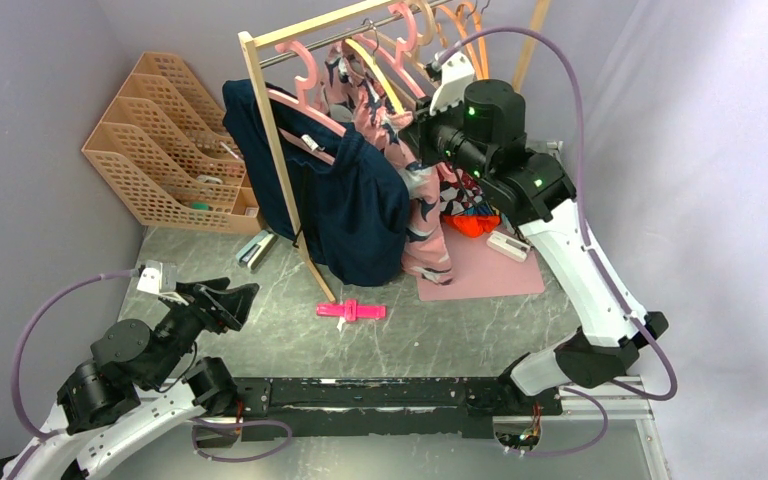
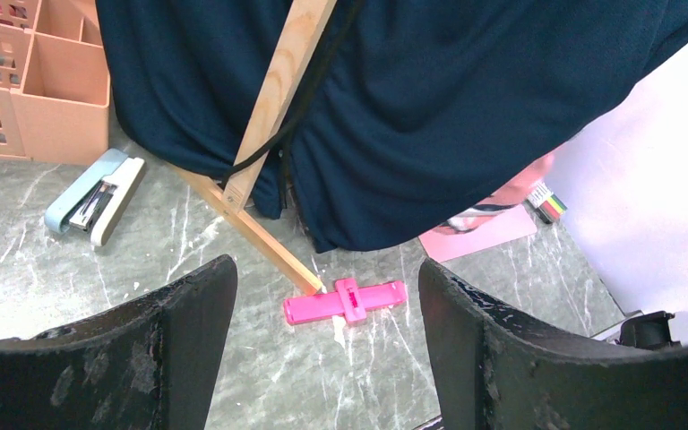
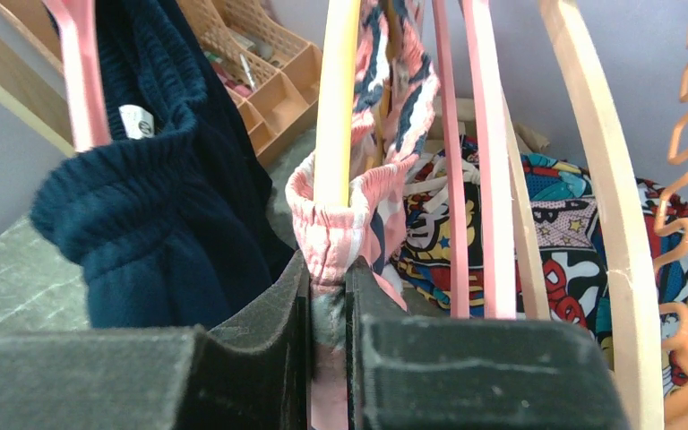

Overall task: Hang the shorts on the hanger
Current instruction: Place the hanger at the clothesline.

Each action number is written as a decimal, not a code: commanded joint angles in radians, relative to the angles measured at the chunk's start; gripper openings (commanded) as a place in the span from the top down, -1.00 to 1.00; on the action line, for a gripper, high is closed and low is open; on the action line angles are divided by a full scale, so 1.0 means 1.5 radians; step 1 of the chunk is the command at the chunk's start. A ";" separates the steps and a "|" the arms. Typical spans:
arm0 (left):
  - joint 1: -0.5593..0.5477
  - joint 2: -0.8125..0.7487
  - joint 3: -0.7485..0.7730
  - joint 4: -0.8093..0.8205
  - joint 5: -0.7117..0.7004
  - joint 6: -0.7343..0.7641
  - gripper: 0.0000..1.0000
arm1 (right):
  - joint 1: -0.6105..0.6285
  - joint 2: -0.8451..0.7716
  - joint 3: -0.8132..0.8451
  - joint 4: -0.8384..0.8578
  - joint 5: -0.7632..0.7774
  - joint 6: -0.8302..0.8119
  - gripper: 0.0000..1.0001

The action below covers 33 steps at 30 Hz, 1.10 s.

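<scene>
Shorts [image 3: 358, 224], salmon-pink with navy and white blotches: hung at the wooden rack [image 1: 278, 140], waistband looped around the lower end of one arm of the pale yellow hanger [image 3: 334, 98], between a navy garment [image 3: 161, 233] and a pink hanger [image 3: 488, 161]. Right gripper [image 3: 327, 296]: jaws clenched on the waistband fabric just below that arm. Left gripper [image 2: 327, 273]: jaws spread wide, nothing between them, above the grey marbled table [image 2: 72, 278], near a pink clip [image 2: 345, 300] and a stapler [image 2: 94, 197].
</scene>
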 commanded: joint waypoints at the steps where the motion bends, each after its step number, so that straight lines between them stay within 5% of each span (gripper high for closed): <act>1: 0.005 -0.002 -0.003 0.017 0.009 0.009 -0.55 | 0.002 -0.005 0.087 -0.027 0.003 0.017 1.00; 14: 0.005 0.001 -0.004 0.016 0.012 0.007 -0.55 | 0.002 0.012 0.125 -0.046 -0.074 0.019 1.00; 26: 0.005 -0.006 -0.004 0.017 0.013 0.006 -0.55 | 0.001 0.043 0.109 -0.058 -0.034 0.020 1.00; 31: 0.004 -0.014 -0.004 0.016 0.013 0.006 -0.56 | 0.001 0.013 0.078 -0.062 0.025 0.020 0.16; 33: 0.005 -0.014 -0.005 0.017 0.013 0.007 -0.56 | 0.001 0.001 0.073 -0.069 0.033 0.018 -0.03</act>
